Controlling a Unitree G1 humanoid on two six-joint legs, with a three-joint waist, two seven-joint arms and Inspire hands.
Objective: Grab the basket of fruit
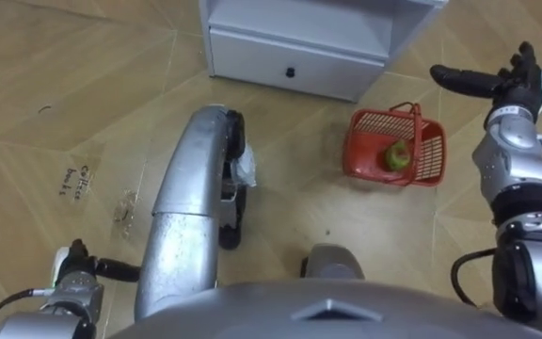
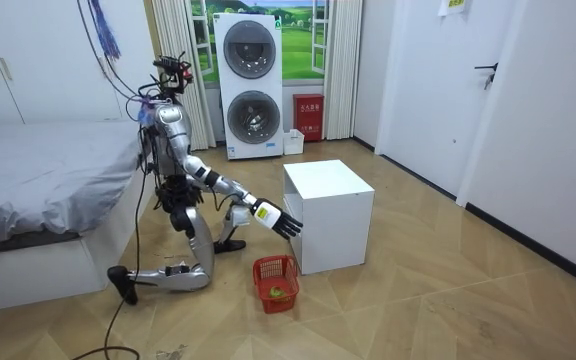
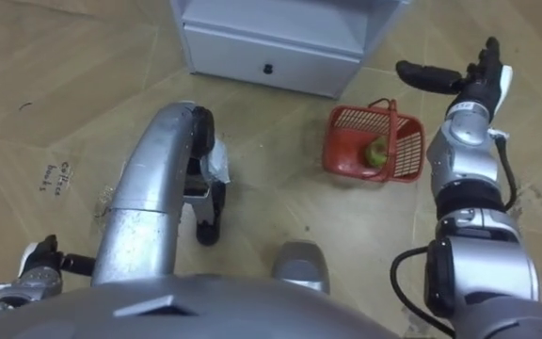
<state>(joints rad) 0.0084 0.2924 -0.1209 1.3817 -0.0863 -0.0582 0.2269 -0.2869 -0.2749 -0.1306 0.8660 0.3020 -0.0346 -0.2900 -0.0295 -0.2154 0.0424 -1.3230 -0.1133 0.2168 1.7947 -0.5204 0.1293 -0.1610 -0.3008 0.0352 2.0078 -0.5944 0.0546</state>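
Note:
A red mesh fruit basket [image 1: 427, 156] [image 3: 346, 141] with a thin handle stands on the wooden floor, a green apple [image 1: 398, 156] inside it. In the room view I kneel on the floor with the basket [image 2: 276, 280] in front of my knee, by the white cabinet. My right hand [image 1: 506, 85] [image 3: 473, 80] [image 2: 280, 222] is stretched out, open with straight fingers, just beyond and to the right of the basket, clear of the handle. My left hand [image 1: 75, 266] hangs low at my left side, fingers relaxed and holding nothing.
A white cabinet [image 1: 290, 56] [image 2: 328, 200] with a drawer stands just behind the basket. My raised left thigh [image 1: 191, 207] stands left of the middle in the eye views. A bed [image 2: 38, 180] is behind me, stacked washing machines [image 2: 258, 85] against the far wall.

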